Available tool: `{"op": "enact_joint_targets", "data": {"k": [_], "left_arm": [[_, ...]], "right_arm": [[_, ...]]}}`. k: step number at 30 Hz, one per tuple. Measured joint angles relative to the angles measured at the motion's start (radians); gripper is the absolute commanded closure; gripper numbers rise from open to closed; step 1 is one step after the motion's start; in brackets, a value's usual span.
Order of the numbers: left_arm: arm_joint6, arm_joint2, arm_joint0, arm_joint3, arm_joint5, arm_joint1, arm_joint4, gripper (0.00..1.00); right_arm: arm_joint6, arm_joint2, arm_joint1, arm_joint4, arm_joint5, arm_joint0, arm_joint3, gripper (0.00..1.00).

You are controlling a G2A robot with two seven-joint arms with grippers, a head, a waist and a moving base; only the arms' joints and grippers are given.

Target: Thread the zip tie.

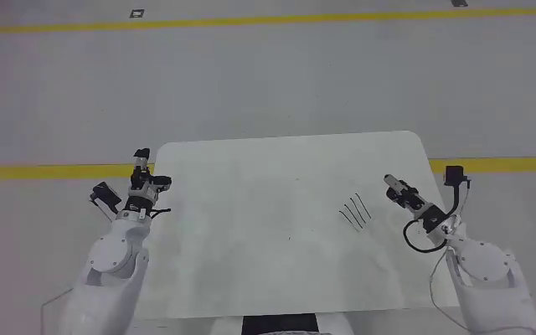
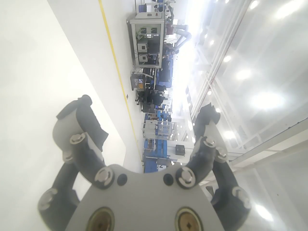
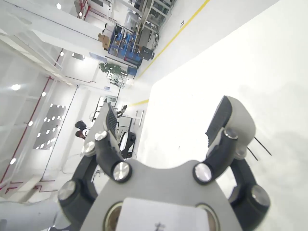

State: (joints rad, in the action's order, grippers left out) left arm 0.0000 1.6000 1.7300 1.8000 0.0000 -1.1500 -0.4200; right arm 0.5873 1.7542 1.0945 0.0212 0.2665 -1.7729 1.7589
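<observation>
The zip ties (image 1: 356, 211) lie as a small group of thin dark strips, side by side and slanted, on the right part of the white counter (image 1: 251, 251). Each one looks straight and flat. None is bent into a loop, and no tail sits in a head as far as the top view can resolve, so the threading appears not yet begun. The strips are too fine to tell which end carries the locking head. Nothing touches them. The right tool (image 3: 167, 115) is the nearer of the two, hanging just beside the group toward the counter's right edge but apart from it. Its fingers (image 3: 222, 114) are spread wide with nothing between them, and two dark strip ends show on the counter past one finger. The left tool (image 2: 144, 114) is at the counter's left edge, well apart from the ties, also spread wide and carrying nothing. By this reading the whole job is ahead. One tie has to be singled out from its neighbours and lifted, its ends shared between the two tools, and the pointed tail fed through the head and drawn along. Since the strips lie close together, picking a single one without dragging the others looks like the first tricky part.
</observation>
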Motion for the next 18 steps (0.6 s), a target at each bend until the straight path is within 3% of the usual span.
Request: {"op": "enact_joint_targets", "data": {"k": [7,9,12,18], "left_arm": [[0.0,0.0,0.0,0.0,0.0,0.0,0.0,0.0],[0.0,0.0,0.0,0.0,0.0,0.0,0.0,0.0],[0.0,0.0,0.0,0.0,0.0,0.0,0.0,0.0],[0.0,0.0,0.0,0.0,0.0,0.0,0.0,0.0]], "right_arm": [[-0.009,0.0,0.0,0.006,-0.009,0.0,0.001,0.0],[0.007,-0.001,-0.007,-0.018,0.013,0.017,0.01,0.0],[0.064,-0.027,-0.017,-0.213,0.074,0.074,0.011,0.0],[0.18,-0.113,-0.036,-0.451,0.073,0.175,0.026,0.0]]}}
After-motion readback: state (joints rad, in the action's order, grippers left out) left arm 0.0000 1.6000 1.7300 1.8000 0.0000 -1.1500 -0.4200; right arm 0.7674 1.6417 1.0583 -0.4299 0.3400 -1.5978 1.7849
